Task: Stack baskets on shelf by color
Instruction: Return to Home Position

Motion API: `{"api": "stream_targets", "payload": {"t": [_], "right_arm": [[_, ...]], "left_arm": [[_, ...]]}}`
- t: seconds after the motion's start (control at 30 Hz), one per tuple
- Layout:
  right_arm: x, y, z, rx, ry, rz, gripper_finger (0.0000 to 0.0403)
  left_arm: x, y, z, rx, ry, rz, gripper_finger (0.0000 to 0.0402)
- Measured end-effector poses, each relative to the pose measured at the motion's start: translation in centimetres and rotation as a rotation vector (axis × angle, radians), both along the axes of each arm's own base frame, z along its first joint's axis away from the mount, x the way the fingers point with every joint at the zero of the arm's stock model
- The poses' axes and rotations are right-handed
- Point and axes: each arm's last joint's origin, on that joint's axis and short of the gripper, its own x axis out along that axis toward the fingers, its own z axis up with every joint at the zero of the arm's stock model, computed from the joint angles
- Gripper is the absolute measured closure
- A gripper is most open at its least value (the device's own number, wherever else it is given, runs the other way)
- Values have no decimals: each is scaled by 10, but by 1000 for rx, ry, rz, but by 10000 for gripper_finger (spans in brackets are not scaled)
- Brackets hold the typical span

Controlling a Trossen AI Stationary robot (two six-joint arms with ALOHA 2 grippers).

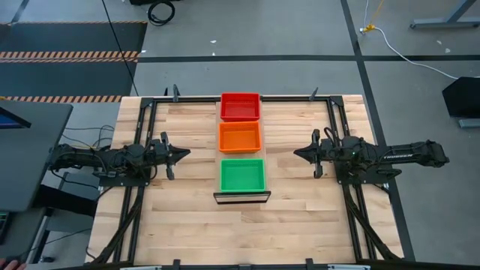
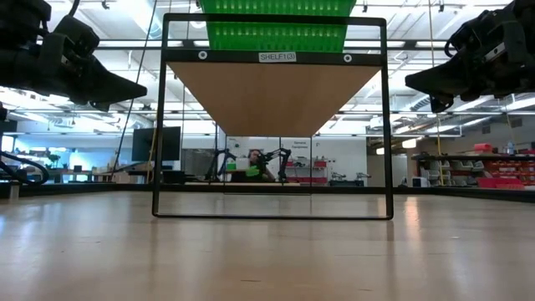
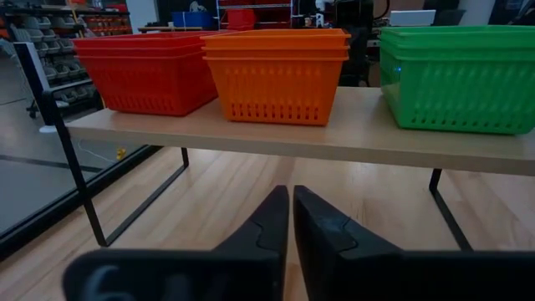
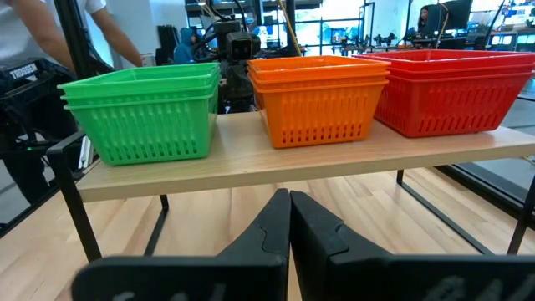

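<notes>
Three nested stacks of mesh baskets sit in a row on the pale shelf (image 3: 351, 138) over the middle of the desk (image 1: 307, 217): the red stack (image 1: 240, 106) at the high view's top, the orange stack (image 1: 240, 137) midway and the green stack (image 1: 242, 175) nearest the low camera. From above only each top basket shows, and the low view catches just the green stack, cut off at the top. The shelf's long axis runs between the arms and each basket's long side lies across it, while the left gripper (image 1: 186, 154) and right gripper (image 1: 296, 154) hover on either side, fingers (image 3: 263, 238) pressed together and holding nothing.
</notes>
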Motion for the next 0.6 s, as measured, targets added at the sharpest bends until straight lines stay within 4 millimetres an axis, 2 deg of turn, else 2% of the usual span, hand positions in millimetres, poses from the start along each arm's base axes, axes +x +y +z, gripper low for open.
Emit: {"api": "stream_targets", "payload": {"t": [0.6], "right_arm": [[0,0,0,0,0,0,392]], "left_arm": [[0,0,0,0,0,1,370]]}}
